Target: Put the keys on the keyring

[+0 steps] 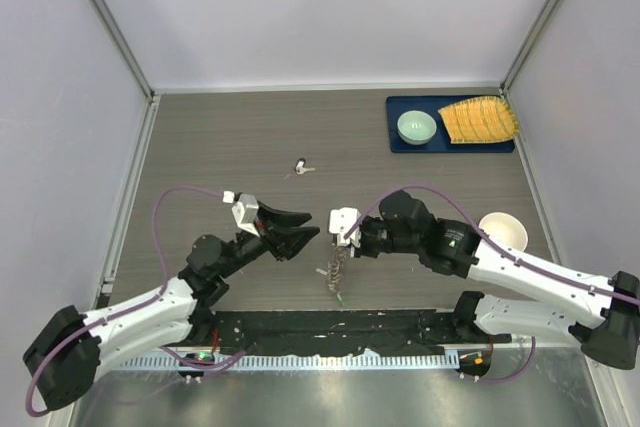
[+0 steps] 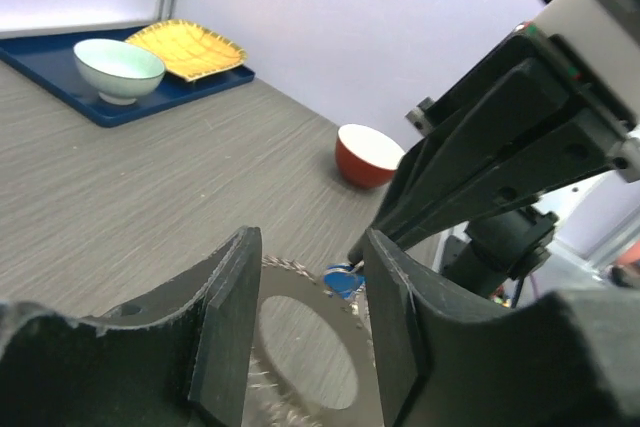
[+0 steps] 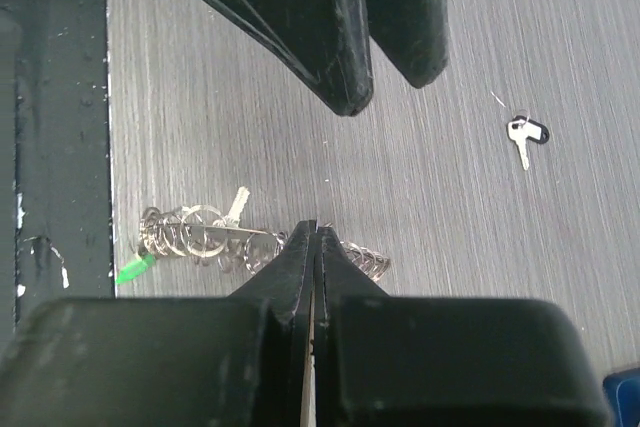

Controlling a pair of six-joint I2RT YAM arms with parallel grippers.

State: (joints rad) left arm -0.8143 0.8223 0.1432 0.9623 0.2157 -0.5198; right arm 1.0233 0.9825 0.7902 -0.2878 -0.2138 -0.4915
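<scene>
Right end effector (image 3: 313,239) clamped on large bristly grey-brown metal keyring (image 1: 336,273), steadying it for threading; left end effector (image 2: 310,317) parted, empty, just beside.

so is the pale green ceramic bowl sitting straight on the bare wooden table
No, the pale green bowl sits on the dark blue tray, next to the yellow plate.

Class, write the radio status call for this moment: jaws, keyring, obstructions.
Left jaws open, near keyring. Right jaws shut on keyring, green key at its end. Loose key apart on table; nothing blocking.
</scene>
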